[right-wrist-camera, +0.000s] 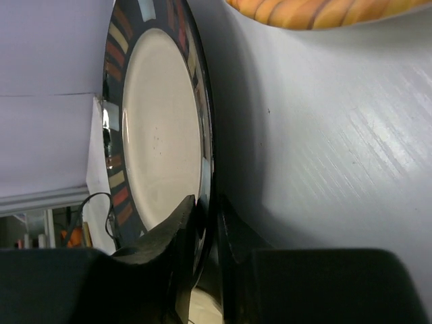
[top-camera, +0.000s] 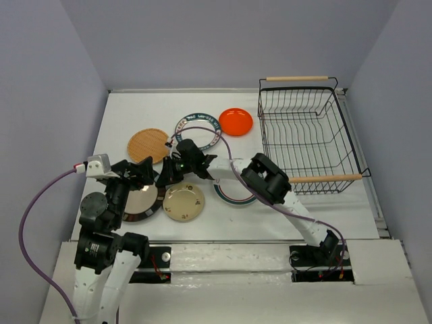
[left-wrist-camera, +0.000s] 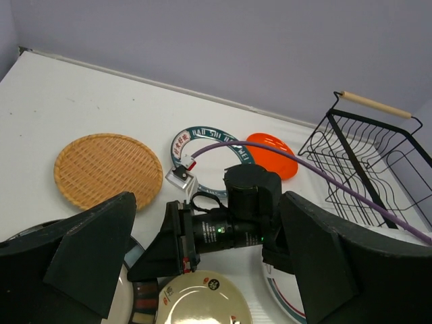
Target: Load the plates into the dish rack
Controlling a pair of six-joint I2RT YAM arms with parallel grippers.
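Note:
My right gripper (top-camera: 165,177) reaches left across the table and is shut on the rim of the cream plate with dark rim (top-camera: 140,201). In the right wrist view its fingers (right-wrist-camera: 181,223) pinch that rim (right-wrist-camera: 158,128), one above and one below. My left gripper (top-camera: 143,174) is open and empty, hovering high above the right gripper (left-wrist-camera: 223,233). The beige plate (top-camera: 183,202) lies beside them, the woven tan plate (top-camera: 148,144) behind. A white patterned-rim plate (top-camera: 199,129), the orange-red plate (top-camera: 235,121) and a white striped-rim plate (top-camera: 233,194) lie flat. The black dish rack (top-camera: 307,135) stands at the right, with no plates in it.
The right arm's purple cable (left-wrist-camera: 324,177) loops over the patterned plate. The right forearm (top-camera: 266,177) lies over the striped-rim plate, next to the rack's near wooden handle (top-camera: 324,179). Walls close in the table at back and sides.

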